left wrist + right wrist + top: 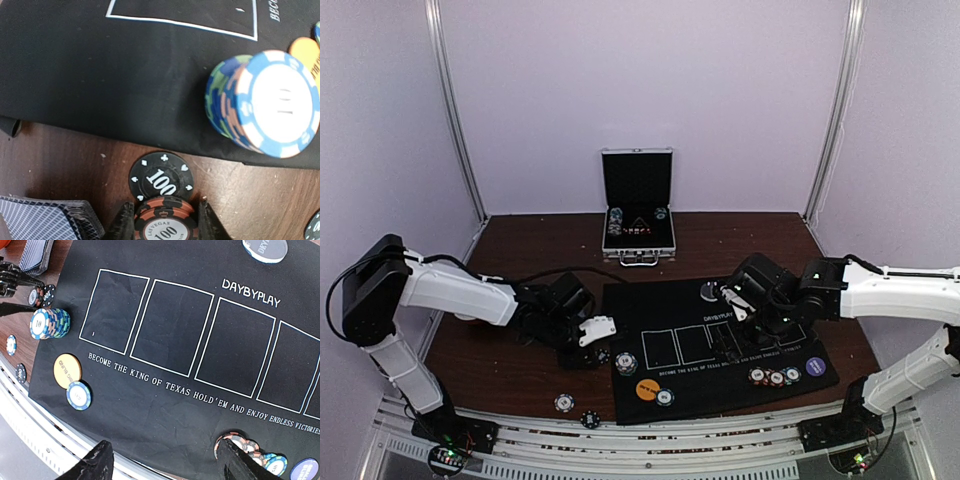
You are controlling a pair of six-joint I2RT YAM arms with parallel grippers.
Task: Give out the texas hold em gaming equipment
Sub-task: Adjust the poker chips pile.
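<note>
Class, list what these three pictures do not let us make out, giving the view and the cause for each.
- Top view: contents of the open silver case: too small.
- Left wrist view: whether the left gripper clamps the orange-brown 100 chip: the bottom edge cuts off the fingers.
- Left wrist view: how thick the card deck is: the corner crops it.
- Right wrist view: lettering on the silver-grey button: the top edge cuts it.

- The left arm (450,290) reaches in low from its side, forearm stretched towards the middle.
- The left gripper (165,206) sits just above the table, its fingers (125,224) pinched against both edges of an orange chip (164,227).
- The right arm (900,292) stretches inward, wrist raised.
- The right gripper (165,445) hangs with its jaws wide apart.
</note>
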